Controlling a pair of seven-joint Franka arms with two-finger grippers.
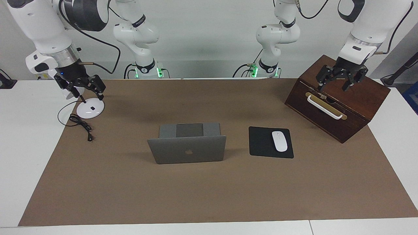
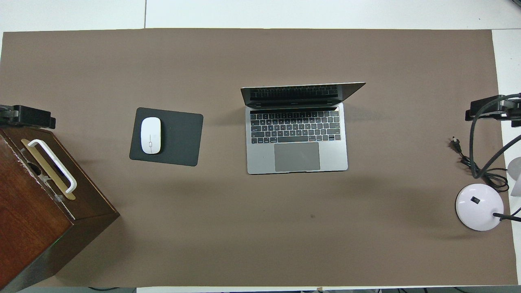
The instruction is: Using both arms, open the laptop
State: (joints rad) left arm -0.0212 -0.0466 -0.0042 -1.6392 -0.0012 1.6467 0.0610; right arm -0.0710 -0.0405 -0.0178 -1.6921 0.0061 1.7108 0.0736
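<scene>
Centrally on the brown mat (image 1: 209, 189) of the table (image 1: 29, 137) stands the laptop (image 2: 297, 138), lid raised and screen facing the robots, with bare mat on every side of it. Beside it, toward the left arm's end, lies a mouse (image 2: 150, 135) on a black pad (image 2: 179, 138); nearer that end a wooden box (image 1: 339, 101) with a white handle (image 1: 325, 107) overlaps the mat's edge. At the right arm's end stand a lamp base (image 1: 89, 110) and its cord (image 1: 81, 125). Left tool (image 1: 339, 83) hangs over the box, fingers spread, holding nothing; right tool (image 1: 86, 88) hangs over the mat beyond the lamp base, fingers likewise apart and empty. From overhead, both tools are cut off at the frame edges, and the box runs out of frame.
</scene>
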